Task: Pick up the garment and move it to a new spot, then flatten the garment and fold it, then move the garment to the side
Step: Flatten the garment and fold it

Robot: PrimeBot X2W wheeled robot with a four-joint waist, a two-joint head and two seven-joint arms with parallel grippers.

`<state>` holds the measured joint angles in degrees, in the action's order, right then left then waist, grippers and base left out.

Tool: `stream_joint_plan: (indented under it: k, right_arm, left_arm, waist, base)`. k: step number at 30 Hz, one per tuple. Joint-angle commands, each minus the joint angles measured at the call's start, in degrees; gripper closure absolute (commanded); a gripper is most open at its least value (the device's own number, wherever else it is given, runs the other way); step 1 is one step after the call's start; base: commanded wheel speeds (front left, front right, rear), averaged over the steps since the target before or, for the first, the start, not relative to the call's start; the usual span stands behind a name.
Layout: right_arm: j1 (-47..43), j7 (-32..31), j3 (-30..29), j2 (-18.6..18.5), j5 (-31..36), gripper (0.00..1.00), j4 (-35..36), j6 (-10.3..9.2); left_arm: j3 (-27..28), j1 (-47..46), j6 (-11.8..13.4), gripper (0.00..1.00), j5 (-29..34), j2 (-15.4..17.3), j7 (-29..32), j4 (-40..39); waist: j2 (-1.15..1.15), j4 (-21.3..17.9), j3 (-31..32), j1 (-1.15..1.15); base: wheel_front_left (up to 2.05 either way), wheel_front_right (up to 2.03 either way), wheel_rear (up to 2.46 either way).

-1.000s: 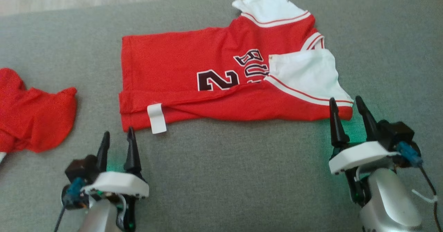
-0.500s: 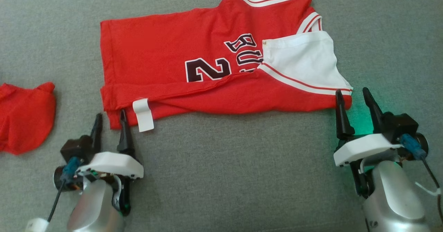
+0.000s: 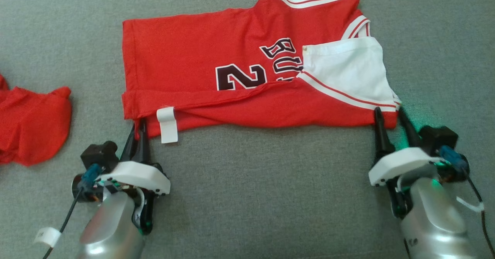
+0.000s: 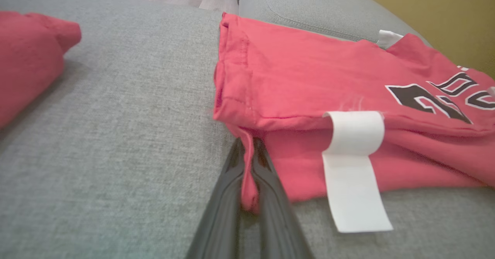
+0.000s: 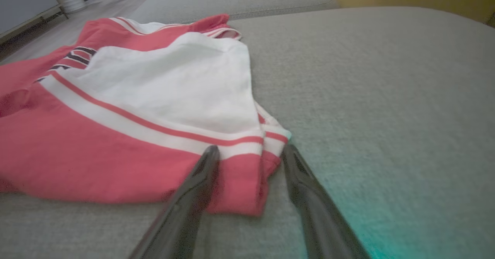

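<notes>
Spread over the far middle of the grey cushion (image 3: 247, 181): red jersey (image 3: 185, 65), near edge folded over. Pinched at its near left corner by left gripper (image 3: 139, 124), fingers together on cloth, forearm low. Straddled at near right corner by right gripper (image 3: 388, 112), fingers apart.

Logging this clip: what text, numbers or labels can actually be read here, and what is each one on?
"2": large dark numeral, outlined white, on the red jersey.
"BU", as far as it reads: dark letters beside it, same jersey; the rest lies under the white sleeve.
White tag at the jersey's hem: no print visible.
Small white label on the left arm's cable: too blurred to read.
</notes>
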<state>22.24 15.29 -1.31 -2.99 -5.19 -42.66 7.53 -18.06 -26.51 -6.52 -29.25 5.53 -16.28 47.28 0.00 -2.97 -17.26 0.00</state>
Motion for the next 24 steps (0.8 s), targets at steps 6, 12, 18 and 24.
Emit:
stream_joint_plan:
  k: [6, 12, 18, 24]
  right_arm:
    - [1.35, -0.29, 2.92, 0.11, -2.85, 1.00, -1.40, -0.04]
    - [3.15, -0.29, 1.36, 0.12, -7.80, 1.00, 2.29, -0.04]
    - [6.72, -0.29, 0.32, -0.27, -8.33, 1.00, 0.97, -0.04]
    - [4.45, -0.61, 2.86, -1.84, -11.42, 1.00, -3.71, -0.04]
  left_arm:
    - [1.79, 1.67, -0.96, 1.00, 0.82, -1.25, 1.28, -3.44]
    - [7.29, 1.38, -0.96, 1.00, 3.48, -0.30, 1.28, -10.73]
    - [11.31, 1.32, -0.96, 1.00, 6.10, 2.01, 1.28, -12.91]
    - [11.56, 7.51, -0.96, 1.00, 5.71, 1.58, 1.28, -8.57]
  waist:
    - [0.00, 0.53, 0.50, 0.00]
    - [0.00, 0.84, 2.50, 0.00]
    - [0.00, 0.57, 7.24, 0.00]
    - [0.00, 0.61, 12.54, 0.00]
  base:
    - [0.00, 0.00, 0.00]
    - [0.00, 0.00, 0.00]
    - [0.00, 0.00, 0.00]
    - [0.00, 0.00, 0.00]
